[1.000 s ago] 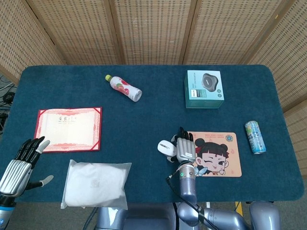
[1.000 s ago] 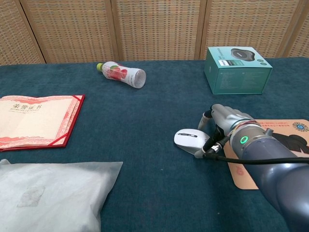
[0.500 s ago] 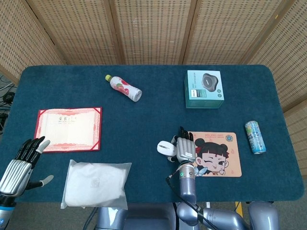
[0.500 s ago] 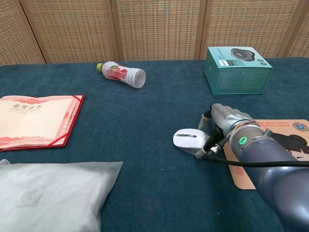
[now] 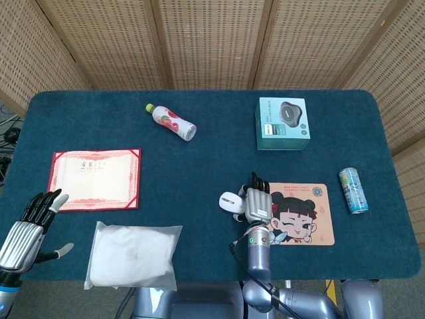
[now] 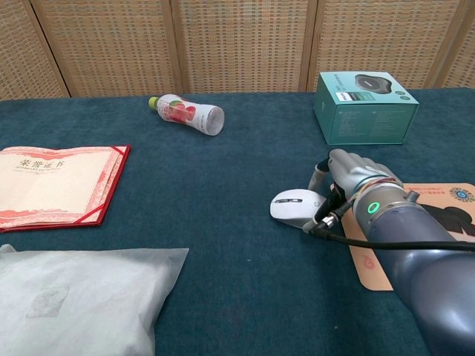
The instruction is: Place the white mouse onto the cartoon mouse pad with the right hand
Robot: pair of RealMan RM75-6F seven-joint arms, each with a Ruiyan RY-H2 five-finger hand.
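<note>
Fingers of my right hand curl around the white mouse, lower centre. I judge grasping underway; next, carry it right onto the cartoon mouse pad.

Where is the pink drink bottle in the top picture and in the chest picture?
Head view: the pink drink bottle lies on its side, upper left of centre, near the table's far edge.
Chest view: the bottle lies at the far side, left of centre.
Shared landmark: the teal box sits well to its right in both views.
</note>
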